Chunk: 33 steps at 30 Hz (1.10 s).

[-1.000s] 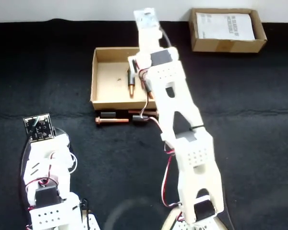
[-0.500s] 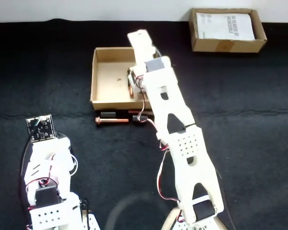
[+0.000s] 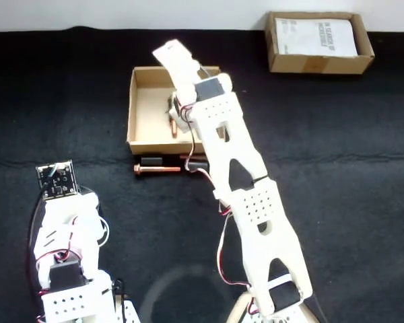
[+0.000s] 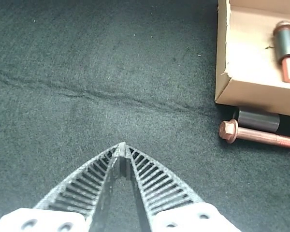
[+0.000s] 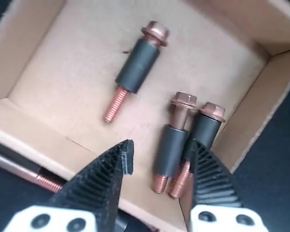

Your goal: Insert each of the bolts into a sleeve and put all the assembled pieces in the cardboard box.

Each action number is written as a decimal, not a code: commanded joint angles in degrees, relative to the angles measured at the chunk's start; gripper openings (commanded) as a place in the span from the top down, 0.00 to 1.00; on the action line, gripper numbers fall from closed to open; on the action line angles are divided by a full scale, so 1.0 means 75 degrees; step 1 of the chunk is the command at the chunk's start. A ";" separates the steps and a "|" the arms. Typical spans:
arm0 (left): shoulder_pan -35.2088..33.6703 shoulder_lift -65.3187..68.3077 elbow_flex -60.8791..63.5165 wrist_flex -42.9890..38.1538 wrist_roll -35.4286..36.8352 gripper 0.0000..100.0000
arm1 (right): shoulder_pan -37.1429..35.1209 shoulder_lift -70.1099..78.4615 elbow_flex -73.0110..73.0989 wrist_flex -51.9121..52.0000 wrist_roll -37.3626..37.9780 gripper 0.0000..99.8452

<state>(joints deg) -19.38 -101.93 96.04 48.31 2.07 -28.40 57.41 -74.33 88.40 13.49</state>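
The cardboard box (image 3: 150, 108) lies open at the middle back of the black mat. Inside it I see three bolts in dark sleeves: one apart (image 5: 137, 63) and two side by side (image 5: 175, 141) (image 5: 199, 135). My right gripper (image 5: 162, 158) hovers open over the pair, holding nothing; its arm (image 3: 219, 134) stretches across the box. On the mat before the box front lie a loose copper bolt (image 4: 261, 137) and a bare sleeve (image 4: 257, 120). My left gripper (image 4: 122, 146) is shut and empty, low over the mat, left of them and well apart.
A second sleeve (image 3: 197, 168) and another bolt (image 3: 192, 158) lie by the box front, partly under the right arm. A smaller cardboard box (image 3: 320, 42) holding a printed sheet stands at the back right. Black mat lies bare around the left arm (image 3: 64, 229).
The right arm has come down, bringing its gripper lower over the box's right side. The left arm has stayed put.
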 commanded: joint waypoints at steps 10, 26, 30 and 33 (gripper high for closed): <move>-0.0076 -0.0217 0.0147 -0.0129 -0.0047 0.98 | -0.0568 -0.2760 -0.0979 0.1705 -0.1137 0.82; -0.0076 -0.0217 0.0147 -0.0129 -0.0047 0.98 | -0.1284 -0.6101 0.5327 0.1670 -0.0281 0.82; -0.0076 -0.0217 0.0147 -0.0129 -0.0047 0.98 | -0.0979 -0.6148 0.6078 0.1670 0.1594 0.82; -0.0076 -0.0217 0.0147 -0.0129 -0.0047 0.98 | -0.0850 -0.6125 0.6453 0.1670 0.2649 0.82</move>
<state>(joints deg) -19.38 -101.93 96.04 48.31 2.07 -36.31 14.95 -27.74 100.44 25.80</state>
